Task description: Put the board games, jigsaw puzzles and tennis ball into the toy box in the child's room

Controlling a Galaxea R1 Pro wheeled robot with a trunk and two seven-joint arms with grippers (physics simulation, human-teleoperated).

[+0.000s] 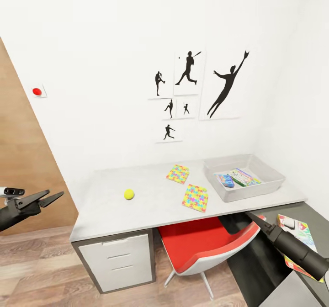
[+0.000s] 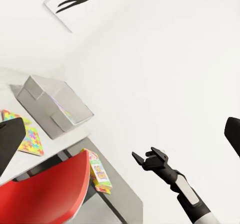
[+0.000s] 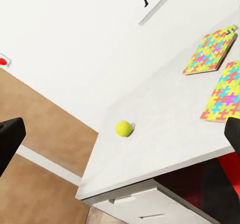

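The grey desk [image 1: 151, 206] stands against the white wall, a red chair [image 1: 205, 247] tucked under it. At its right end sits the toy box [image 1: 269, 179], board games already inside. Two jigsaw puzzles [image 1: 195, 198] and the tennis ball [image 1: 129, 194] lie loose on the desktop. Another board game [image 1: 301, 234] waits on the desk's dark grey side surface. The left gripper [image 1: 45, 199] hangs open, empty; the right gripper [image 1: 256, 220] I cannot tell.
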